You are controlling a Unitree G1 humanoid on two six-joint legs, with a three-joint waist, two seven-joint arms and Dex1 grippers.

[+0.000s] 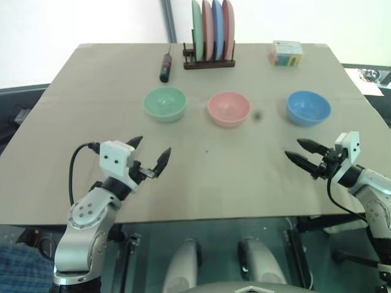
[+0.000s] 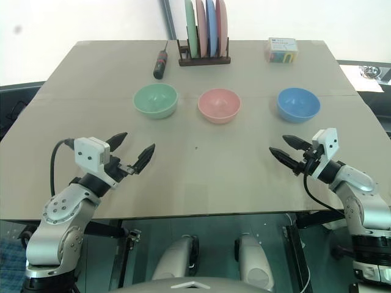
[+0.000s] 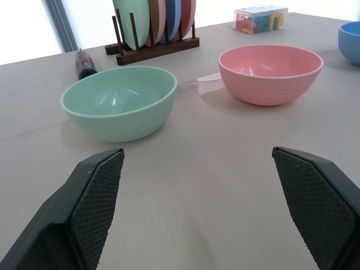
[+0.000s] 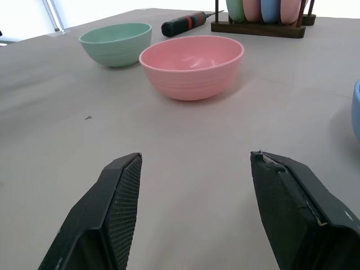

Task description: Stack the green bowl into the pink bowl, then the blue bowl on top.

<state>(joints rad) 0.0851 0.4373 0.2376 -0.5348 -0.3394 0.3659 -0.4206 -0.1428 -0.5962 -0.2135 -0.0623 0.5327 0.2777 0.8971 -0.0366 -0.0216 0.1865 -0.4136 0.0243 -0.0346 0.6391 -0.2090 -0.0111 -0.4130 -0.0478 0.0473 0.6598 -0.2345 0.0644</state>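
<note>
Three bowls stand in a row across the middle of the table: the green bowl [image 1: 165, 103] on the left, the pink bowl [image 1: 228, 108] in the centre, the blue bowl [image 1: 308, 107] on the right. All three sit upright and apart. My left gripper [image 1: 150, 155] hovers open and empty near the front left, short of the green bowl [image 3: 119, 101]. My right gripper [image 1: 297, 150] is open and empty at the front right, below the blue bowl and angled toward the pink bowl [image 4: 192, 65].
At the back of the table [image 1: 201, 177] stand a wooden rack of coloured plates [image 1: 211, 33], a dark screwdriver [image 1: 165, 66] to its left and a small clear box of coloured items [image 1: 286, 53] to its right. A small dark speck [image 1: 258, 115] lies in front of the green and pink bowls.
</note>
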